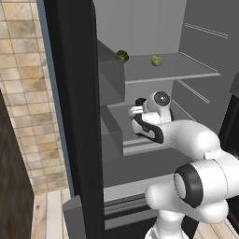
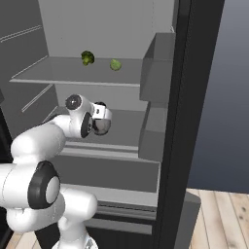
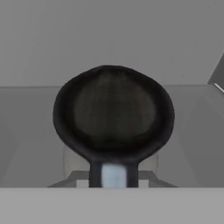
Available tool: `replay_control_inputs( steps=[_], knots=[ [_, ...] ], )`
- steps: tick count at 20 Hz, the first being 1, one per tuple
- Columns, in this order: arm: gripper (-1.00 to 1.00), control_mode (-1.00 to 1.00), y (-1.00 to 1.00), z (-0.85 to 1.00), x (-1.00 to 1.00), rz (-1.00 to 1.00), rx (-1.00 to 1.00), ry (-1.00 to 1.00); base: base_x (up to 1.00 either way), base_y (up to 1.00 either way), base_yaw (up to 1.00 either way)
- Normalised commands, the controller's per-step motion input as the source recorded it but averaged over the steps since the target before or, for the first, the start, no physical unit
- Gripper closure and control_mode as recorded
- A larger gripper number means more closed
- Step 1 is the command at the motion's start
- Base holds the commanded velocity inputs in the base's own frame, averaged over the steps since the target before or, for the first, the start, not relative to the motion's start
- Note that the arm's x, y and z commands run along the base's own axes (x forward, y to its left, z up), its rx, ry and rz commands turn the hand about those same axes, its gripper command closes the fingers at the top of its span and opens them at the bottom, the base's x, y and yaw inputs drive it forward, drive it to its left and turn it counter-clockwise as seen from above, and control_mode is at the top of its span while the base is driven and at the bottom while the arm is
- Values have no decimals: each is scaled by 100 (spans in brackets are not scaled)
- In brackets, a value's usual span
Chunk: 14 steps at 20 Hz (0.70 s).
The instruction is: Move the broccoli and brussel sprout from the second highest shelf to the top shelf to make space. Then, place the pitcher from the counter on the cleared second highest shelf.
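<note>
top shelf (image 1: 186,74) already has the broccoli (image 1: 123,56) upper centre-left of the left base view and the brussel sprout (image 1: 156,60) just right of it, so i judge only the pitcher step is left. pitcher (image 2: 101,125) sits mid-left in the right base view, over the second highest shelf (image 2: 131,127). whether its base touches the shelf i can't tell.

risks as i see them: letting go while it hangs above the panel could tip it. pushing further in could knock the back wall. lifting could clip the top shelf.

in the hand view the pitcher's dark rim fills the centre, directly above the gripper (image 3: 113,175) at bottom centre. jaws look pressed in, pinching the pitcher low at the near edge of its mouth.
</note>
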Motion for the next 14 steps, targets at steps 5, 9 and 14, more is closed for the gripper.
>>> replay_control_inputs(
  steps=[5,9,14],
  knots=[
    [100,-100,0,-32,55,0,-1,0,0,0,0],
    [100,-100,0,-28,55,0,0,0,0,0,0],
    [-100,-100,-1,-38,18,0,-1,-5,0,0,0]
  ],
)
